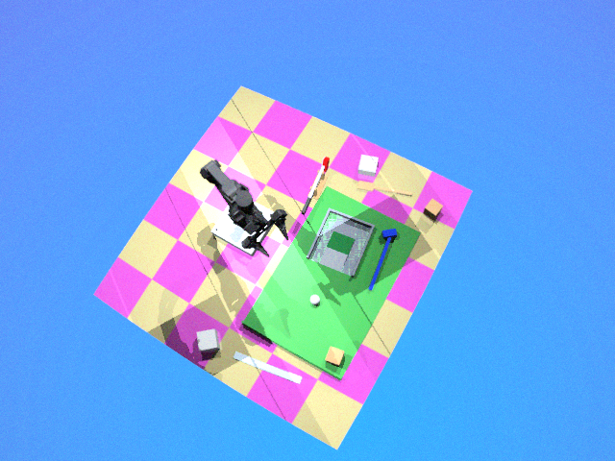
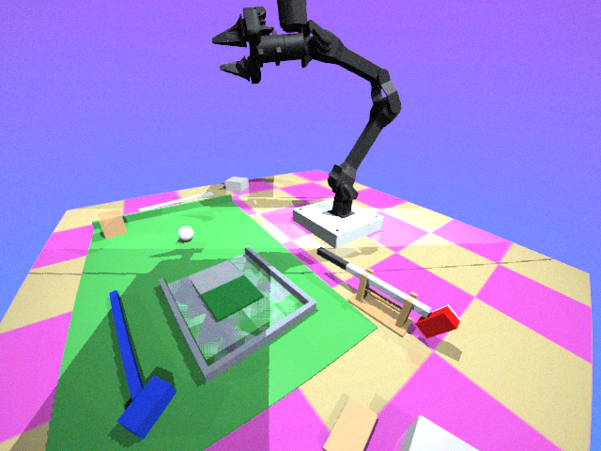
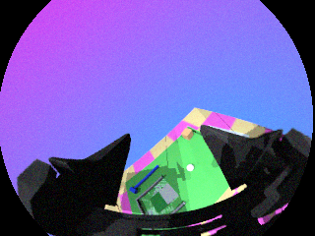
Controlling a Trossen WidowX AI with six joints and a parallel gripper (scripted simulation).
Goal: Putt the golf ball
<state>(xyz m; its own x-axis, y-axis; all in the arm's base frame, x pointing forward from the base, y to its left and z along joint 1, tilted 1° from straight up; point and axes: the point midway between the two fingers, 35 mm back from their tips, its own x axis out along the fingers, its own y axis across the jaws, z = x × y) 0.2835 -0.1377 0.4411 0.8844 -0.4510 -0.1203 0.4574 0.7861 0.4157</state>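
The red putter lies on a small wooden stand (image 2: 378, 314) beside the mat, with its red head (image 1: 326, 163) (image 2: 438, 321) at one end, a white shaft (image 1: 315, 183) (image 2: 388, 287) and a black grip (image 1: 307, 204) (image 2: 331, 257). My gripper (image 1: 278, 247) (image 2: 217, 54) (image 3: 165, 133) is open and empty, high above the table and away from the putter. The white golf ball (image 1: 314, 300) (image 2: 185, 233) (image 3: 190, 167) sits on the green mat, off the open side of the grey ramp (image 1: 336, 262) (image 2: 218, 275). The dark raised green (image 1: 340, 242) (image 2: 233, 297) lies inside the ramp's walls. The putter is not visible in the wrist view.
A blue putter (image 1: 380, 262) (image 2: 124, 344) lies beside the ramp. An orange block (image 1: 334, 355) (image 2: 112, 224) (image 3: 187, 133) is at a mat corner. A white block (image 1: 368, 164), a brown block (image 1: 432, 208), a grey block (image 1: 208, 340) and a pale strip (image 1: 268, 368) lie off the mat.
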